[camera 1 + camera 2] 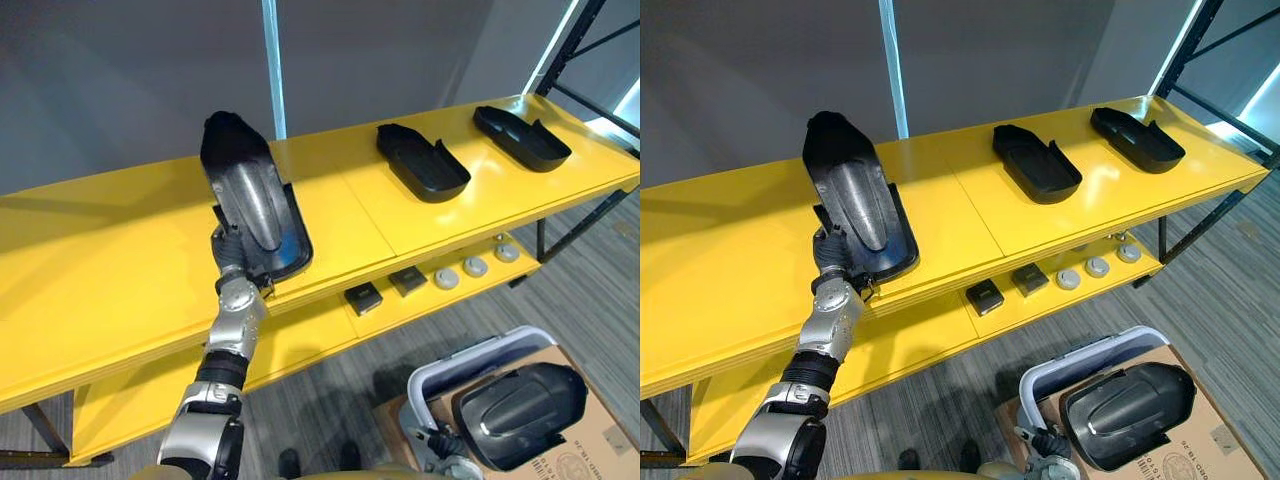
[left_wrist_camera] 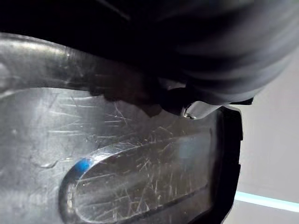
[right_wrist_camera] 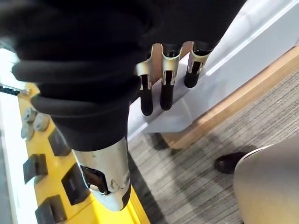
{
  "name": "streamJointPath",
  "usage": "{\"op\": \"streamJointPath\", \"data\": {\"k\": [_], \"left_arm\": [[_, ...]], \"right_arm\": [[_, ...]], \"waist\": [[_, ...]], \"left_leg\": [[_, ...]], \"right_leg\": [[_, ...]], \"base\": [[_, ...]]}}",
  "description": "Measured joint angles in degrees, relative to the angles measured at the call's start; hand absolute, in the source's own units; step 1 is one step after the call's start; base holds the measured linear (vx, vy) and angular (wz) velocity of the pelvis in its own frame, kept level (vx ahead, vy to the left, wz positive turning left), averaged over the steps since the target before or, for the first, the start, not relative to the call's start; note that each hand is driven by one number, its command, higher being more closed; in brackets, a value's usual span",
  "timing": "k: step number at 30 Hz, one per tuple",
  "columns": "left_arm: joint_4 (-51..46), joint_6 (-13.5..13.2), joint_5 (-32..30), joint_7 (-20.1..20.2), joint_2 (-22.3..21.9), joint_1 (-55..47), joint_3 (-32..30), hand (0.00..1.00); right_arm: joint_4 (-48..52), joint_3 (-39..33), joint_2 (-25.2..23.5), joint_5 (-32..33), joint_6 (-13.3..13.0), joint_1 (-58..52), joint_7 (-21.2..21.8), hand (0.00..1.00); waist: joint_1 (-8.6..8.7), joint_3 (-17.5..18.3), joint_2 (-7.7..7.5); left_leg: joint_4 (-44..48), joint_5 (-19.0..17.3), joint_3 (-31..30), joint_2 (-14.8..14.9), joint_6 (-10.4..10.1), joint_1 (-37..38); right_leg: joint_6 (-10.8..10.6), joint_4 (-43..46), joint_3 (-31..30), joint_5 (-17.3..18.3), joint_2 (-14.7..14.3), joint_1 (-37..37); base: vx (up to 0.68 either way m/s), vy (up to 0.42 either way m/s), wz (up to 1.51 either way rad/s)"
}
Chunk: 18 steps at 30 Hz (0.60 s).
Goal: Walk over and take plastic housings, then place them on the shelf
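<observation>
- Where the left arm reaches up to the yellow shelf, the left hand has its fingers clasped on the near end of a black plastic housing.
- The housing stands tilted over the front edge of the top board, far end raised, with its scratched, glossy face toward the head camera. Whether its low end touches the board I cannot tell.
- Farther right on the same board, a second housing and a third housing lie flat, hollow side up, apart from each other.
- On the lower board sit four black square parts and, beside them, a row of grey round discs.
- The right hand hangs low beside a pale bin, fingers straight and relaxed, holding nothing.
- A fourth housing lies at the bin and a cardboard box; which of the two holds it I cannot tell.
</observation>
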<state>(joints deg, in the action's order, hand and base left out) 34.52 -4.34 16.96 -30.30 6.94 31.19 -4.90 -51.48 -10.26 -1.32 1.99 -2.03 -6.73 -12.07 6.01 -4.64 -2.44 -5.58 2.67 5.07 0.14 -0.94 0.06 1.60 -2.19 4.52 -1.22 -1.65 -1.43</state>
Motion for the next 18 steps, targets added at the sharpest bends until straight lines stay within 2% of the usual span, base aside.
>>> {"op": "streamJointPath", "data": {"k": [5, 18], "left_arm": [[2.05, -0.12, 0.5, -0.02, 3.01, 2.23, -0.85, 0.0], [3.09, 0.18, -0.49, -2.64, 3.05, 3.86, -2.47, 0.0]], "right_arm": [[0.11, 1.24, 0.31, -0.21, -0.26, 0.76, 0.0, 0.0], [0.14, 1.42, 0.54, -0.18, -0.69, 0.94, -0.01, 0.0]], "waist": [[0.97, -0.97, 0.06], [1.12, -1.37, 0.39]], "left_leg": [[-0.29, -0.01, 0.77, 0.31, -0.01, -0.97], [-0.27, 0.01, 1.38, 0.33, 0.01, -0.98]], "right_leg": [[0.14, 0.04, -1.1, -0.41, -0.32, -1.32], [0.23, 0.03, -1.59, -0.8, -0.36, -1.56]], "base": [[-0.04, 0.008, -0.09], [0.0, 0.004, -0.03]]}}
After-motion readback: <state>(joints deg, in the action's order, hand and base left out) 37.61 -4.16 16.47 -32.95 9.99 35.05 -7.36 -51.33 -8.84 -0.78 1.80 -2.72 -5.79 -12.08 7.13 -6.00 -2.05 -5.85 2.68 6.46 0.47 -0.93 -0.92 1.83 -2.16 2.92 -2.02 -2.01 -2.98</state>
